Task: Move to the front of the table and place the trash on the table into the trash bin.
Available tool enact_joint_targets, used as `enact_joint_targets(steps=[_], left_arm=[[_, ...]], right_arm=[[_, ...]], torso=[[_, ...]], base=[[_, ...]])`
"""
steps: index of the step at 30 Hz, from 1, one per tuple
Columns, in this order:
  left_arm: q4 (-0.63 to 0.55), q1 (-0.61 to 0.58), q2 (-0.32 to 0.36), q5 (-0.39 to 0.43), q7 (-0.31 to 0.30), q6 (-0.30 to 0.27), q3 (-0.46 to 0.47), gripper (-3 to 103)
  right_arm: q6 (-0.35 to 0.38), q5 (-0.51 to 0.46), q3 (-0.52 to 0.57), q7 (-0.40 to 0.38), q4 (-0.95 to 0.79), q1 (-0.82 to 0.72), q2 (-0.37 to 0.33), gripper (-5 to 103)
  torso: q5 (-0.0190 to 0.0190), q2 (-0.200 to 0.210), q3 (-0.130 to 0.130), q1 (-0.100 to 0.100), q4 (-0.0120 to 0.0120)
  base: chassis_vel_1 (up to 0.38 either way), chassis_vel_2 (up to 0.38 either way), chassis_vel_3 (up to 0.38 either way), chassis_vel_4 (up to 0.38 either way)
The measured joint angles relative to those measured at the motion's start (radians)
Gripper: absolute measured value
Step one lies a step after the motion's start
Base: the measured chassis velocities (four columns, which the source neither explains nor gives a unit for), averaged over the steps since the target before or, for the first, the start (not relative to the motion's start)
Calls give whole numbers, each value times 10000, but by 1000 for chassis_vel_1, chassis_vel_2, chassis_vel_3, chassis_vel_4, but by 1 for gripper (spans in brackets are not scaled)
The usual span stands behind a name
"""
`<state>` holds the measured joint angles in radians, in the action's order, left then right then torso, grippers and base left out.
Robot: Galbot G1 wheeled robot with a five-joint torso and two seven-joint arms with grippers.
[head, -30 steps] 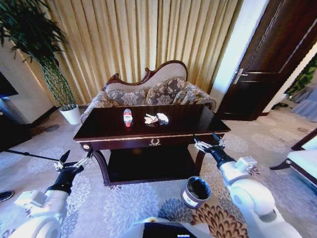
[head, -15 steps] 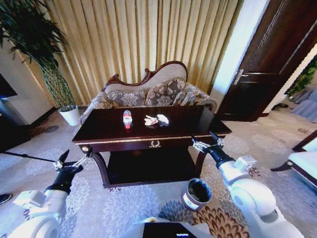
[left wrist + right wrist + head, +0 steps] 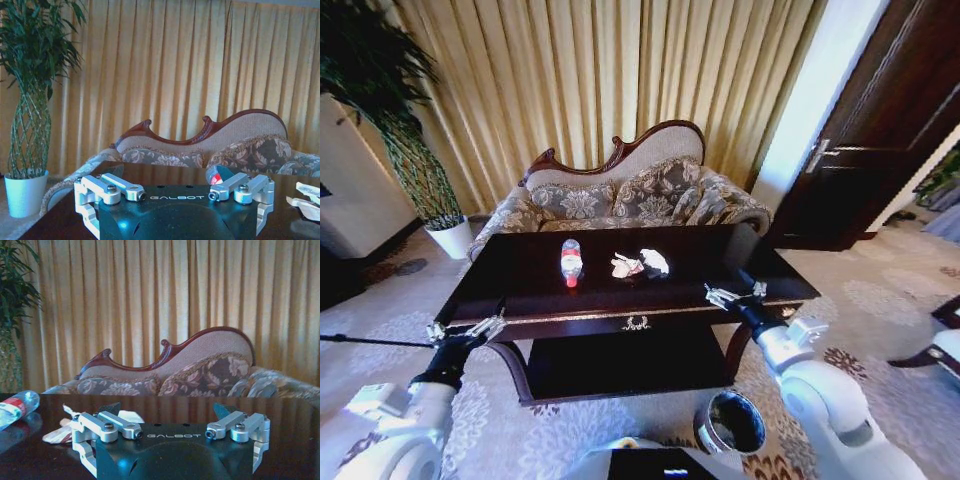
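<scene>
- Glossy dark wood fills the middle of the head view: the table (image 3: 520, 290) stands just ahead of the robot, with the bottle (image 3: 570, 264) lying on its side left of centre, red cap toward the robot, and the paper wads (image 3: 642, 264) a little to its right, apart from it
- The trash bin (image 3: 732, 424) sits on the carpet near the table's front right leg, low beside the right arm
- The left gripper (image 3: 466, 328) hovers at the table's front left edge and the right gripper (image 3: 734, 294) over the front right edge; both have their fingers spread apart and carry nothing
- From the left wrist view, the left gripper (image 3: 174, 196) has its jaws wide, the red label of the bottle (image 3: 216, 177) peeks just beyond its fingers, and a paper wad (image 3: 306, 199) lies off to one side on the tabletop
- From the right wrist view, the right gripper (image 3: 171, 432) is likewise spread and empty, with the bottle (image 3: 17, 406) lying well off to one side and the paper wads (image 3: 64, 432) nearer, partly hidden behind a finger
- Judged from these views, the bottle looks light and thin-walled, smooth and likely to roll or squash; a hold across its labelled middle seems safest
- The paper wads seem almost weightless and soft, so they should crush under the pads; pinching through the thickest part of a wad would keep it from slipping out
</scene>
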<state>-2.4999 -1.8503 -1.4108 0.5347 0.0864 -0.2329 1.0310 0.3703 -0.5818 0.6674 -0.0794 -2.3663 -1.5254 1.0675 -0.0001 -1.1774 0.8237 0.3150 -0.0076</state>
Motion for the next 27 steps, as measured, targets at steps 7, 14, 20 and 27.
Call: enact_joint_targets(steps=[7,14,20,27], left_arm=[[-1,-189,-48,254,230,270,537,100],[-1,-78,57,876,57,152,1051,100],[-1,200,404,1296,-199,-291,1525,100],[-1,207,396,1284,-288,-402,1480,100]], right_arm=[[700,-1111,-714,-372,911,1468,-1045,100],[1124,-2217,-2072,-784,2129,3305,-2049,100],[1251,-2689,-3487,-1044,2938,5256,-2478,100],[1474,-3074,-4959,-1359,3610,6792,-2452,100]], torso=[[0,-10,-6,-18,3],[1,-3,0,-6,4],[-1,-5,-2,-8,-1],[0,-4,-2,-8,1]], base=[[26,-34,-17,34],[4,-6,0,8],[0,0,0,0],[0,0,0,0]])
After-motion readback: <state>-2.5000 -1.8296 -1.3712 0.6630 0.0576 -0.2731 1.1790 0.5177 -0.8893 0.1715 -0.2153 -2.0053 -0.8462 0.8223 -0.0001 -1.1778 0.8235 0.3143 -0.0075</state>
